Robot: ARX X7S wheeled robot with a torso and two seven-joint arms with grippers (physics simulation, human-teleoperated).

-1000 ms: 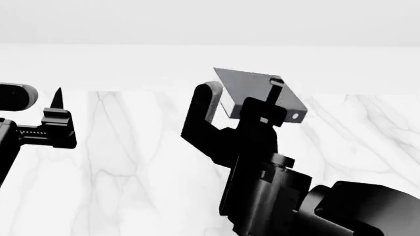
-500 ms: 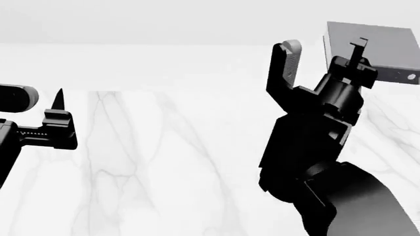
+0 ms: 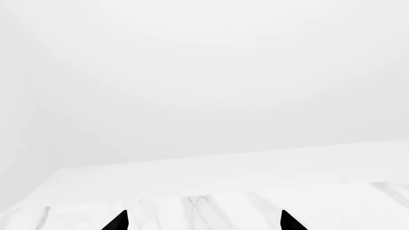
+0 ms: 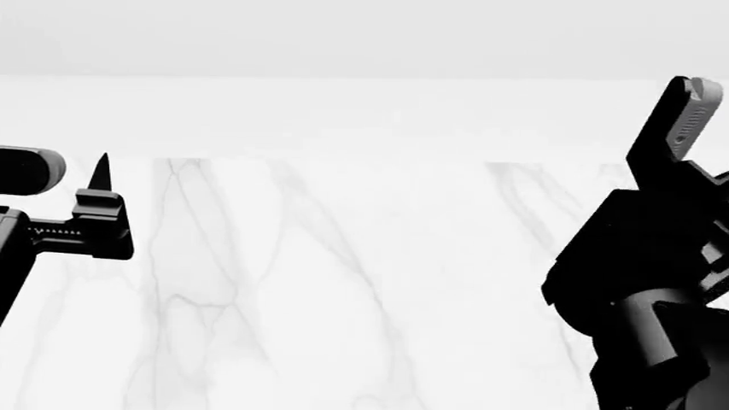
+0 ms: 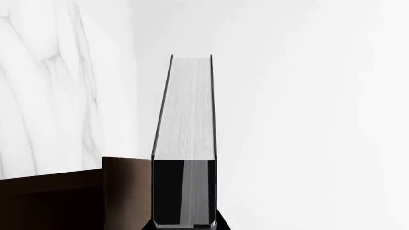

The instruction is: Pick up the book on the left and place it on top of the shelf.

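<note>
While the right gripper clamped the thin black-covered book with the white page edge, that book stood out straight beyond its fingers, page edge facing the wrist camera and dark covers showing only as thin lines on either side. Beside the book's near end, on one flank of the fingers, lay a corner of the dark brown wooden shelf, its flat board edge close to the cover; whether the two touched could not be told. Past the shelf spread the white marble-veined worktop, and on the book's other flank plain white wall left open room.

From the head camera the right arm sat at the far right border, one grey-padded finger raised and tilted, the book itself out of that frame.

The left gripper hovered over the worktop, its two black fingertips spread wide with nothing between them. Ahead of them ran the worktop's far edge against the pale wall.
</note>
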